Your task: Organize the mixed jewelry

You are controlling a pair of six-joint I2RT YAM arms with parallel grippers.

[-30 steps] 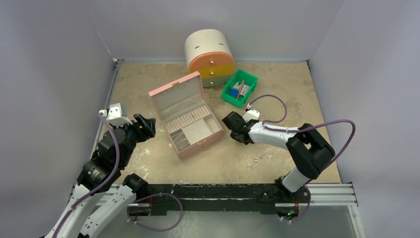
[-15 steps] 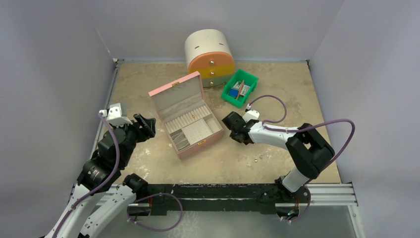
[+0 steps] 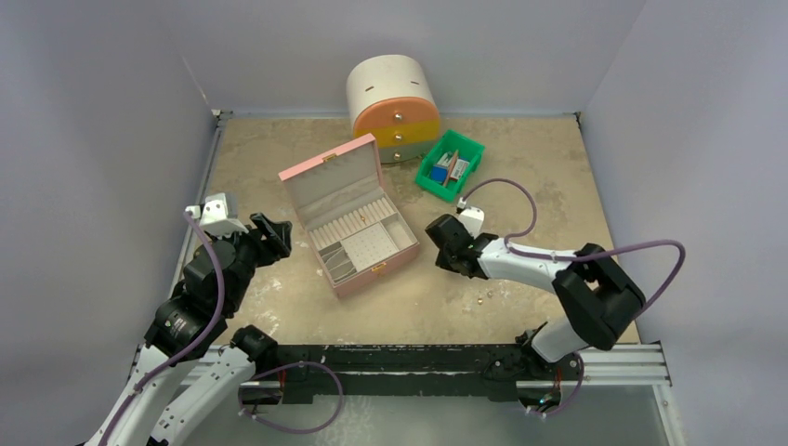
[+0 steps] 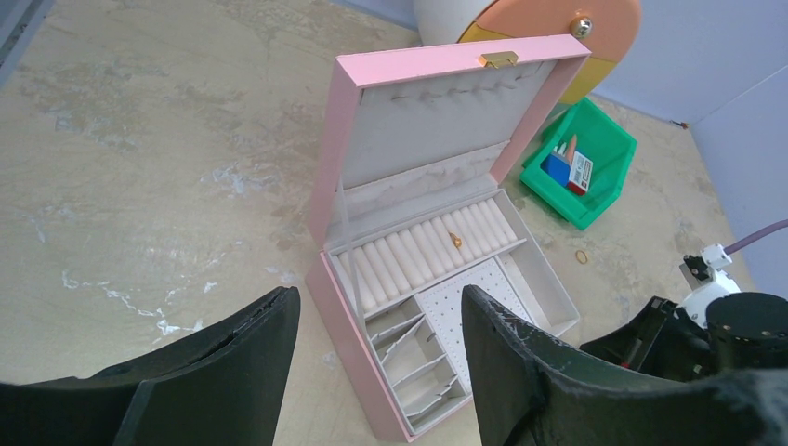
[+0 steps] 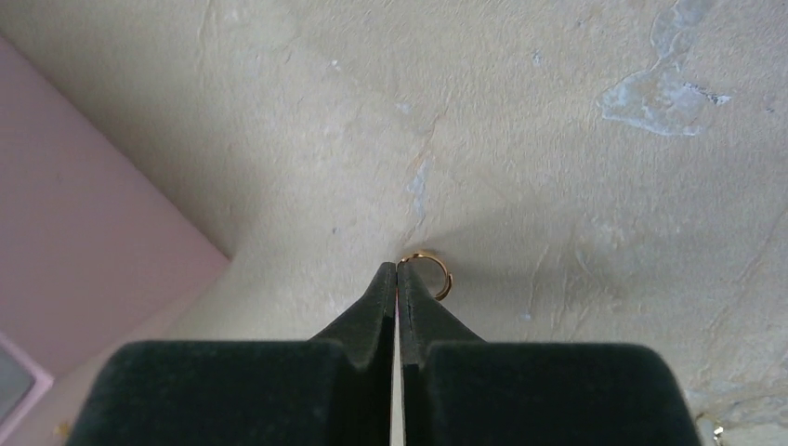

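Pinching fully closed, the right claw [image 5: 398, 268] is pressing its two black, wedge-shaped fingers together until only a hairline seam is showing between them. A thin gold ring [image 5: 449, 278] is caught by its edge right at the tips, its smooth, shiny wire curving out to the right of the seam while the lower part is hiding behind the right finger. Beneath the tips the table [image 5: 595, 186] is showing as mottled beige, stone-like, with pale chipped patches. Off to the claw's left, the matte pink wall of the jewelry box [image 5: 84, 223] is filling the corner. Low and to the claw's right, a tiny gold stud [image 5: 716, 430] is lying on the surface.

The left claw [image 4: 376, 307] is standing wide open, gripping nothing, its rough black fingers framing the box from the near side. Straight ahead of it the box is sitting with its hinged lid upright, showing grey velvety lining, a row of padded rolls, a perforated white panel and small dividers. Another gold ring [image 4: 455, 240] is sitting tucked among the rolls, and a loose gold loop [image 4: 582, 256] is lying on the table beyond the box, near a glossy green bin [image 4: 609, 177].
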